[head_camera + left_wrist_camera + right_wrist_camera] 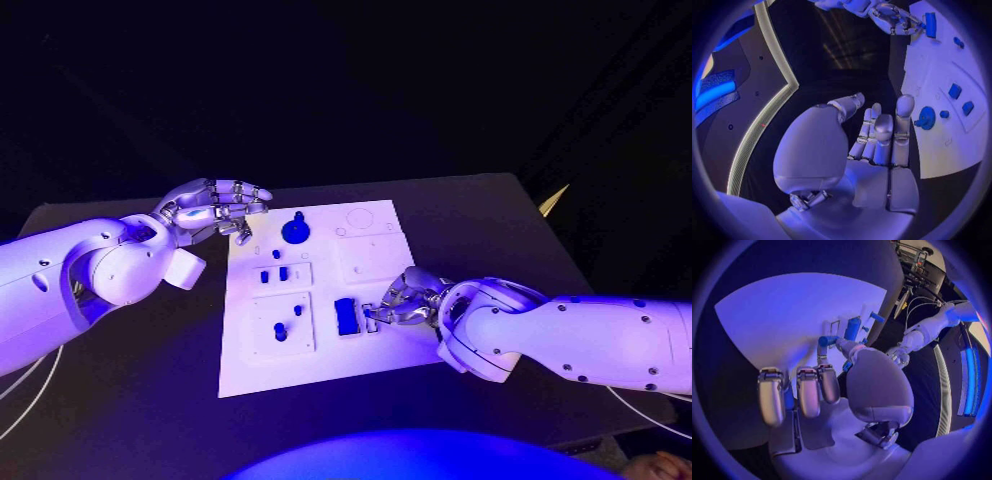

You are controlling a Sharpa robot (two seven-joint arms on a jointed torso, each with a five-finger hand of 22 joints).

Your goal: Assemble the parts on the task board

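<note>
On the black tabletop (476, 215) lies the white task board (325, 300), set between my two arms. My left hand (214, 208) hovers at the board's far left corner, over the tabletop just beside the board edge; its fingers (882, 130) are loosely curled, slightly apart, and hold nothing. My right hand (404, 300) hovers over the board's near right area, fingers (807, 392) bent downward toward the board surface. I cannot tell whether these fingers pinch a part or are empty.

Parts on the board:
- A round blue gear-shaped part (296, 232) sits near the far left corner, close to my left hand.
- Two small blue blocks (284, 273) stand in a recessed panel on the board's left half.
- Small blue pegs (284, 325) stand in the near left panel.
- A rectangular blue part (348, 316) lies just beside my right hand, on its left side.
</note>
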